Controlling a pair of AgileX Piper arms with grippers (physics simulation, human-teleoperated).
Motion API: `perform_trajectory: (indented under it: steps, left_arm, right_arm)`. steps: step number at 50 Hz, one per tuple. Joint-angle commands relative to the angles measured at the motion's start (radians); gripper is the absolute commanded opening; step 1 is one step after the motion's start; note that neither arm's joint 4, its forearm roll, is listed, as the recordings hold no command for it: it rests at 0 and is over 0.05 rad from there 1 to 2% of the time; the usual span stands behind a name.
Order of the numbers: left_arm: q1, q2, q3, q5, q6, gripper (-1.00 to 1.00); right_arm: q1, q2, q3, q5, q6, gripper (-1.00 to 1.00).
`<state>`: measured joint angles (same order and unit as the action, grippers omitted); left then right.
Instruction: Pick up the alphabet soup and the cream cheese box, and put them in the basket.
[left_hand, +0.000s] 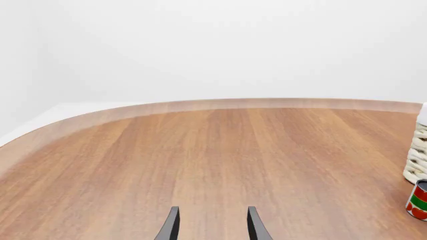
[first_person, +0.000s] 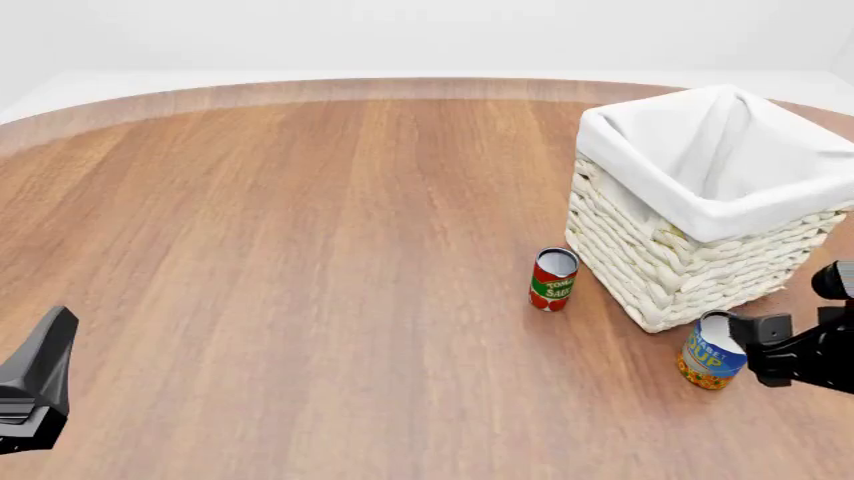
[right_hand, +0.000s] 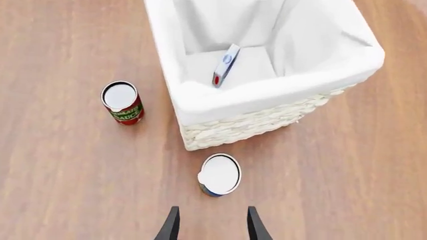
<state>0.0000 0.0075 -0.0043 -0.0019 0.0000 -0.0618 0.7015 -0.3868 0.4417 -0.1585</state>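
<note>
The wooden surface (first_person: 294, 250) curves away at its far edge, and most of it left of the basket (first_person: 667, 260) lies bare, with wide room there for an arm to swing. The basket sits toward the right side, near the far rim. Just beside its near-left wall stands the tomato sauce can (first_person: 553, 279), upright. The alphabet soup (first_person: 711, 352) stands close off the basket's near corner, apart from the wicker, upright.

From the front the basket's white liner hides its floor. The right wrist view looks straight down into it, and there the cream cheese box (right_hand: 225, 65) shows, standing on edge inside and leaning against the liner's wall. Nothing else shows in the basket.

The right gripper hangs just short of the alphabet soup, its fingers (right_hand: 171, 225) spread apart with nothing between them. The left gripper (left_hand: 210, 227) sits well off to the left of the basket, low over bare wood, fingers likewise parted and empty. Its view catches only a sliver of the wicker and the tomato sauce can at one margin.
</note>
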Motion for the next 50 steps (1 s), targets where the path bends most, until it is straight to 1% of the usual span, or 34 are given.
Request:
perform_trajectory:
  steps: [1,2,4,7,8,11,13,15,18,19,21,24,26,27,29,30,31,33,36,37,39,40,41,42,45,47,48,50]
  left_arm:
    - [0.000,0.000,0.000,0.000,0.000,1.00]
    - [0.000,0.000,0.000,0.000,0.000,1.00]
    - [0.000,0.000,0.000,0.000,0.000,1.00]
    - [0.000,0.000,0.000,0.000,0.000,1.00]
    - [0.000,0.000,0.000,0.000,0.000,1.00]
    - [0.000,0.000,0.000,0.000,0.000,1.00]
    - [0.000,0.000,0.000,0.000,0.000,1.00]
    - [0.000,0.000,0.000,0.000,0.000,1.00]
    - [0.000,0.000,0.000,0.000,0.000,1.00]
    - [0.000,0.000,0.000,0.000,0.000,1.00]
    - [0.000,0.000,0.000,0.000,0.000,1.00]
    - [0.000,0.000,0.000,0.000,0.000,1.00]
    - [0.000,0.000,0.000,0.000,0.000,1.00]
    - [0.000,0.000,0.000,0.000,0.000,1.00]
    - [0.000,0.000,0.000,0.000,0.000,1.00]
    - [0.000,0.000,0.000,0.000,0.000,1.00]
    - [0.000,0.000,0.000,0.000,0.000,1.00]
    - [0.000,0.000,0.000,0.000,0.000,1.00]
    - [0.000,0.000,0.000,0.000,0.000,1.00]
    - [0.000,0.000,0.000,0.000,0.000,1.00]
    - [0.000,0.000,0.000,0.000,0.000,1.00]
    - [0.000,0.000,0.000,0.000,0.000,1.00]
    - [0.000,0.000,0.000,0.000,0.000,1.00]
    - [0.000,0.000,0.000,0.000,0.000,1.00]
    - [0.000,0.000,0.000,0.000,0.000,1.00]
    - [0.000,0.000,0.000,0.000,0.000,1.00]
    - [0.000,0.000,0.000,0.000,0.000,1.00]
    - [0.000,0.000,0.000,0.000,0.000,1.00]
  right_arm:
    - [-0.001,0.037,0.028,-0.038,0.012,1.00]
    - [-0.002,0.040,0.028,-0.039,0.011,1.00]
    - [-0.002,0.048,0.059,-0.077,0.012,1.00]
    - [-0.013,0.067,0.047,-0.076,0.006,1.00]
    - [-0.014,0.073,0.067,-0.100,0.004,1.00]
    - [-0.019,0.095,0.088,-0.130,-0.001,1.00]
    - [-0.024,0.097,0.070,-0.112,0.000,1.00]
    - [-0.031,0.118,0.095,-0.154,-0.002,1.00]
    - [-0.036,0.130,0.086,-0.147,0.000,1.00]
    - [-0.037,0.143,0.105,-0.175,-0.002,1.00]
    - [-0.035,0.136,0.098,-0.156,-0.002,1.00]
    - [-0.042,0.147,0.100,-0.166,0.000,1.00]
    - [-0.038,0.152,0.127,-0.196,0.005,1.00]
    - [-0.041,0.148,0.115,-0.179,0.003,1.00]
    - [-0.040,0.153,0.133,-0.201,0.006,1.00]
    - [-0.042,0.150,0.121,-0.184,0.007,1.00]
    - [-0.043,0.160,0.139,-0.212,0.006,1.00]
    - [-0.043,0.171,0.151,-0.231,0.009,1.00]
    - [-0.042,0.177,0.157,-0.241,0.014,1.00]
    - [-0.038,0.172,0.151,-0.226,0.015,1.00]
    - [-0.038,0.184,0.164,-0.250,0.017,1.00]
    - [-0.038,0.173,0.153,-0.227,0.020,1.00]
    - [-0.038,0.172,0.153,-0.226,0.020,1.00]
    - [-0.038,0.195,0.173,-0.264,0.019,1.00]
    - [-0.040,0.203,0.165,-0.263,0.018,1.00]
    - [-0.042,0.215,0.176,-0.287,0.018,1.00]
    - [-0.047,0.210,0.161,-0.267,0.017,1.00]
    - [-0.047,0.224,0.174,-0.295,0.017,1.00]
